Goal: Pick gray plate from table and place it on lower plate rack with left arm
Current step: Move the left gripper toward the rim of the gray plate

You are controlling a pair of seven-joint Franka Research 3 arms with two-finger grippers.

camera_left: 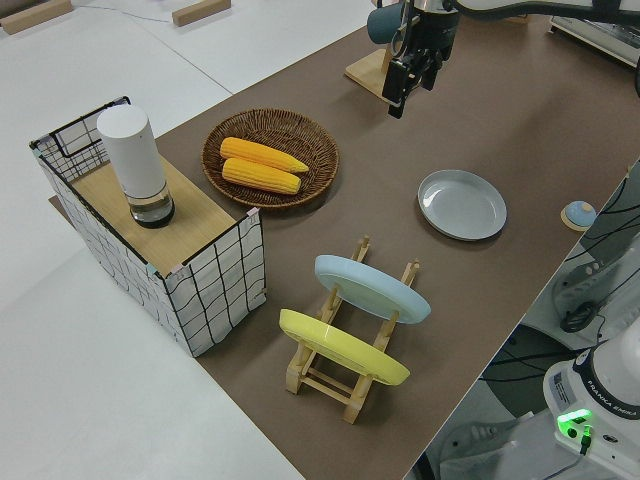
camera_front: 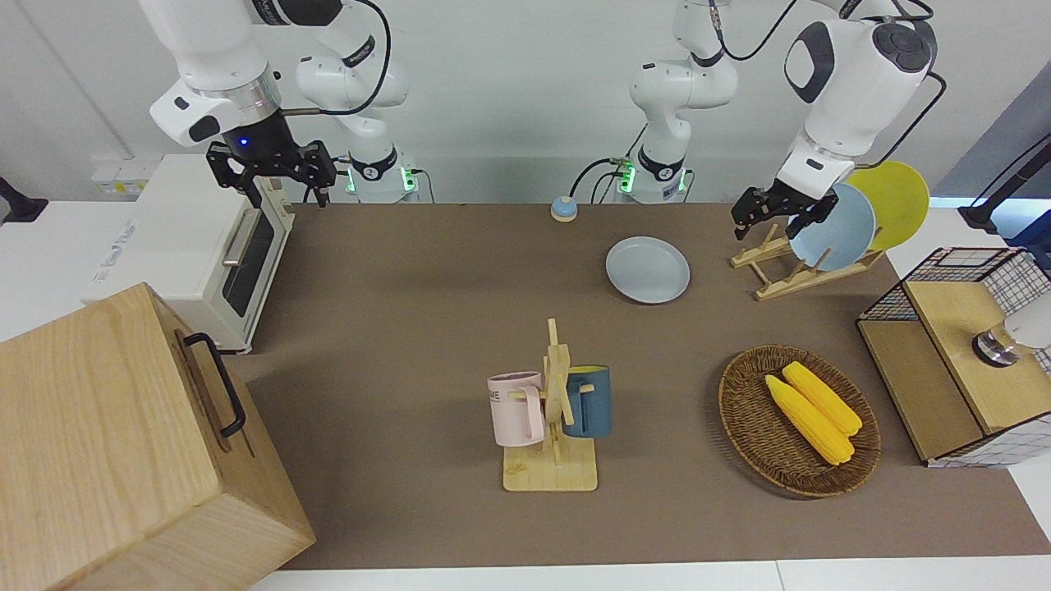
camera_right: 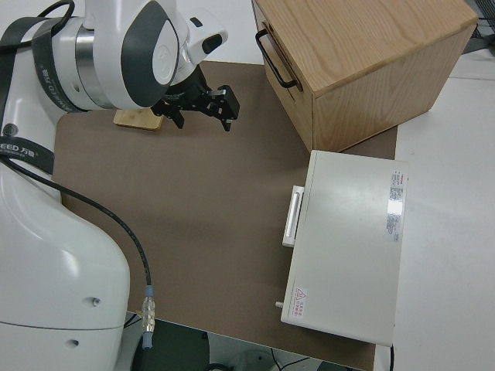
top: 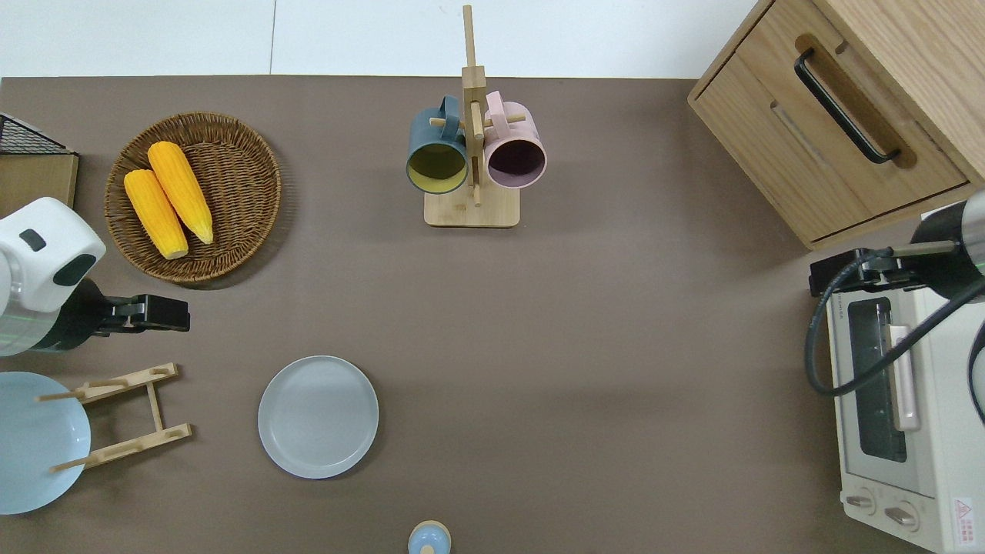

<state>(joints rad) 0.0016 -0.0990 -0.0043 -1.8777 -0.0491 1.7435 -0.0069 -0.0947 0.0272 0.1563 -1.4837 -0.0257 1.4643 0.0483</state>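
The blue plate (top: 35, 442) is cut off at the overhead view's edge, and the yellow plate (camera_left: 340, 348) does not show there at all; both stand slanted in the rack's (top: 123, 415) slots nearer the left arm's end. The wire crate (camera_front: 956, 353) is likewise cut off in the front view. The left tool's (top: 165, 314) fingers are apart, though in the overhead view they read as one dark bar, and the side view shows them edge-on.

The left tool holds nothing and touches nothing. It hangs over bare surface (top: 585, 323) between the basket (top: 231, 154) of corn (top: 169, 196) and the rack, pointing down.

The gray plate (top: 318, 416) lies flat, rim up, on the surface just beside the rack's empty slots, toward the right arm's end from it, and apart from the rack. Being round, it has no long axis. The rack's two rails run along the surface's length, their free ends toward the plate.

The right arm is parked; its tool (camera_front: 271, 168) stands with fingers spread, holding nothing.
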